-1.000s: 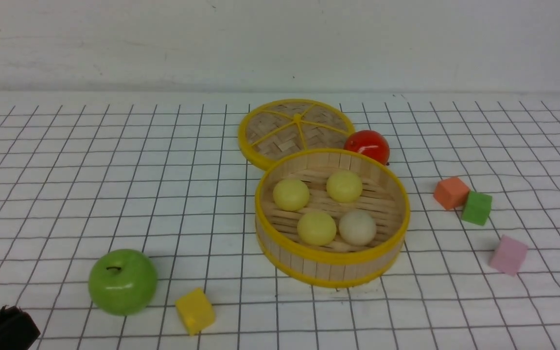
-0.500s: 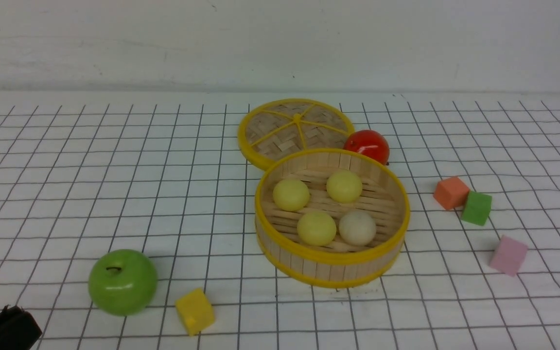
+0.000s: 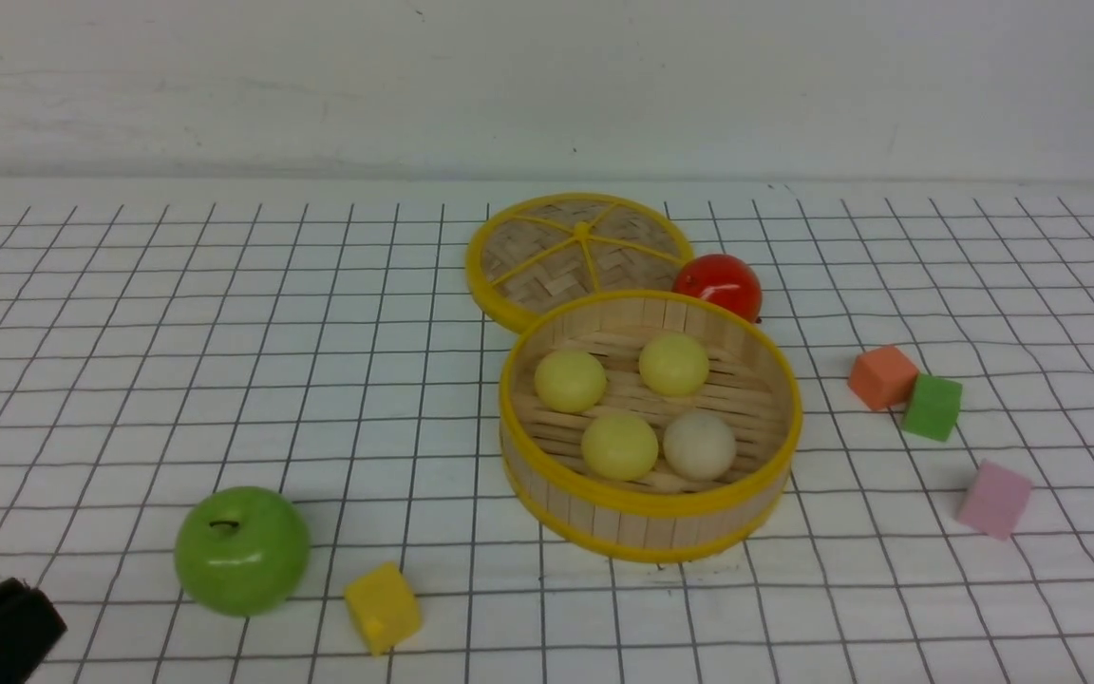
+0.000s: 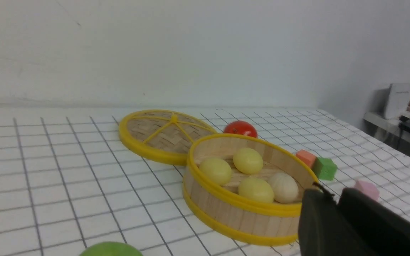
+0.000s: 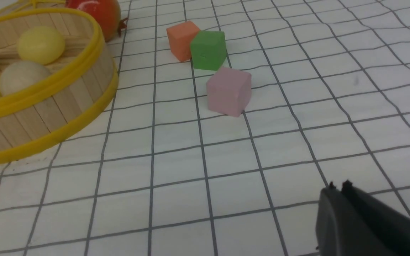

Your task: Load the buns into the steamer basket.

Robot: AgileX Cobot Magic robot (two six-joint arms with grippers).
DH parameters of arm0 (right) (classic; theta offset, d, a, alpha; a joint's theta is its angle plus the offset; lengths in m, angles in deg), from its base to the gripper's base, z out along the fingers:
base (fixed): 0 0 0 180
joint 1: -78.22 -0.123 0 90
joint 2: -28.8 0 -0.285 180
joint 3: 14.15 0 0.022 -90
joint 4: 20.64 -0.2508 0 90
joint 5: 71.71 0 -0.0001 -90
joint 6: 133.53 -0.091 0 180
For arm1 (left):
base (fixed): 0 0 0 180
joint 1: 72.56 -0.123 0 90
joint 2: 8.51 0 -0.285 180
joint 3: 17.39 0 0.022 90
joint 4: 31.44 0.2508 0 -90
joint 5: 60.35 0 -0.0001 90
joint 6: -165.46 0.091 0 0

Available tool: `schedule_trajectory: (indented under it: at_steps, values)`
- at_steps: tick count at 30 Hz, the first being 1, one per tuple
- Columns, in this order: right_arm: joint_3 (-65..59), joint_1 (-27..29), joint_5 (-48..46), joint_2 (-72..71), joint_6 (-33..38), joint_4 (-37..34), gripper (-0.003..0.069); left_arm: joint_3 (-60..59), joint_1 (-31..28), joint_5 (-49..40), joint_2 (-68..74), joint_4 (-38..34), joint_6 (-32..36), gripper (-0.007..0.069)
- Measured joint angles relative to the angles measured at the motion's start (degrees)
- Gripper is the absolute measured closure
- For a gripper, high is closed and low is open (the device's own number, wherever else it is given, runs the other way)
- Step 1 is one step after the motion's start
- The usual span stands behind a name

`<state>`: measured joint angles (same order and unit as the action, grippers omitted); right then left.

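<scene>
Bamboo steamer basket point(image 3: 650, 518) holds all 4 buns point(image 3: 619, 446); both grippers point(image 5: 337, 186) pinched shut, empty — retract toward 6 o'clock, avoid rim.

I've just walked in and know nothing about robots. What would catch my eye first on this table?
Probably the round bamboo steamer basket at the middle of the gridded table, holding four buns, its woven lid lying flat behind it. Next, the glossy red fruit at its far rim and the green apple near the front left.
</scene>
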<state>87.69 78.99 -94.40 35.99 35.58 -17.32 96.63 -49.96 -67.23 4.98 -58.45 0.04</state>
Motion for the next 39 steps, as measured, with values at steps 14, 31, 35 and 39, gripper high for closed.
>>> schedule_trajectory:
  at_steps: [14,31,35,39]
  values:
    - [0.0,0.0,0.2,0.0,-0.1,0.0,0.0641,-12.3,-19.6,-10.1,-6.3,21.0,-28.4,0.0638]
    - [-0.1,0.3,0.3,0.0,0.5,0.0,0.0627,-13.0,-19.6,-15.1,-6.3,21.9,-30.8,0.0638]
    - [-0.1,0.3,0.3,0.0,0.5,0.0,0.0627,-13.0,-19.7,-15.1,-6.3,21.9,-30.8,0.0638]
    - [-0.1,0.3,0.3,0.0,0.5,0.0,0.0627,-13.0,-19.7,-15.1,-6.3,21.9,-30.8,0.0638]
